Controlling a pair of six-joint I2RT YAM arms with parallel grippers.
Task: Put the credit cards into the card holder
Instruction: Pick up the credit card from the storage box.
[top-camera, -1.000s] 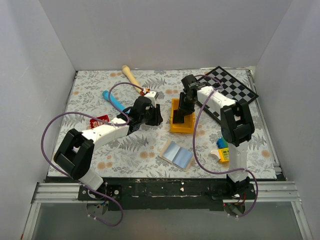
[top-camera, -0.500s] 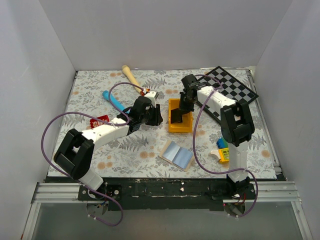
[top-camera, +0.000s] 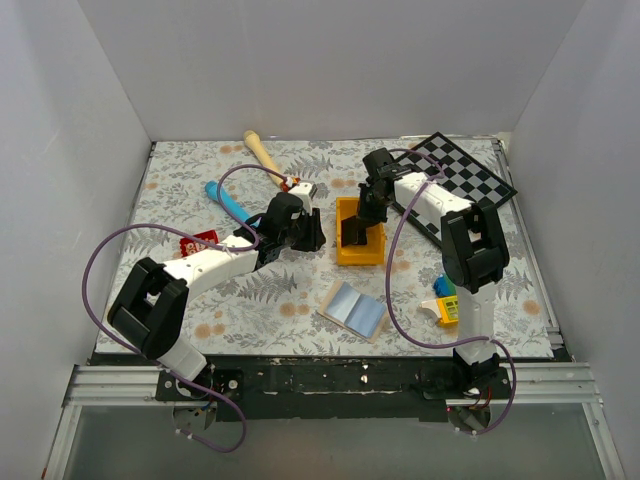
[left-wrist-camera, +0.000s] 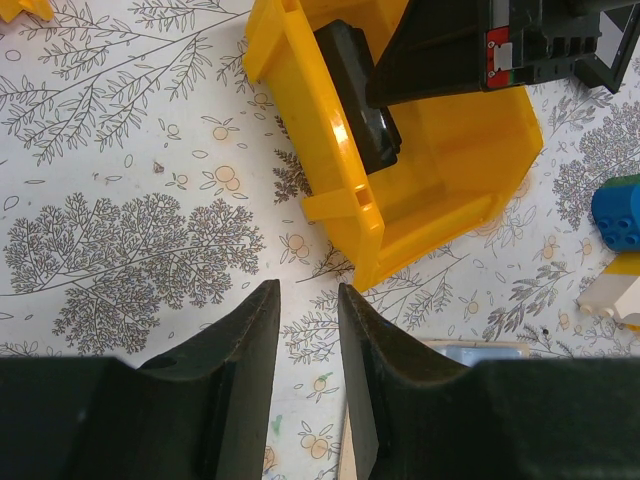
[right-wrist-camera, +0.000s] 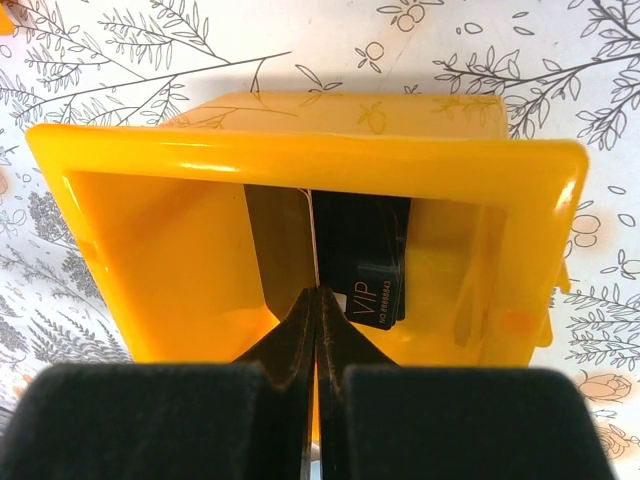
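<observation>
From above, your right gripper (top-camera: 362, 222) reaches down into the yellow bin (top-camera: 360, 257). Your left gripper (top-camera: 310, 235) sits just to the left of that bin. The card holder (top-camera: 354, 308) lies open with its pale blue lining up, close to the bin on the side toward the arm bases. A red card (top-camera: 200, 242) lies well to the left of the bin, beside your left arm. A checkerboard (top-camera: 465, 170) lies past the bin on the right.

In the left wrist view, the left gripper's jaws are released. A narrow gap shows between them with nothing in it, over the flowered cloth (left-wrist-camera: 130, 230) just short of the bin's near corner. A black card (left-wrist-camera: 355, 90) rests inside the bin beneath the right gripper. A pale sliver of the card holder shows below the bin.

In the right wrist view, the right gripper's jaws are clenched tight inside the bin. A thin card (right-wrist-camera: 290, 245) stands on edge, and its edge runs straight into the seam between the tips. You cannot tell whether that card is pinched. The black card, marked VIP, lies just to the right of it against the bin's floor.
</observation>
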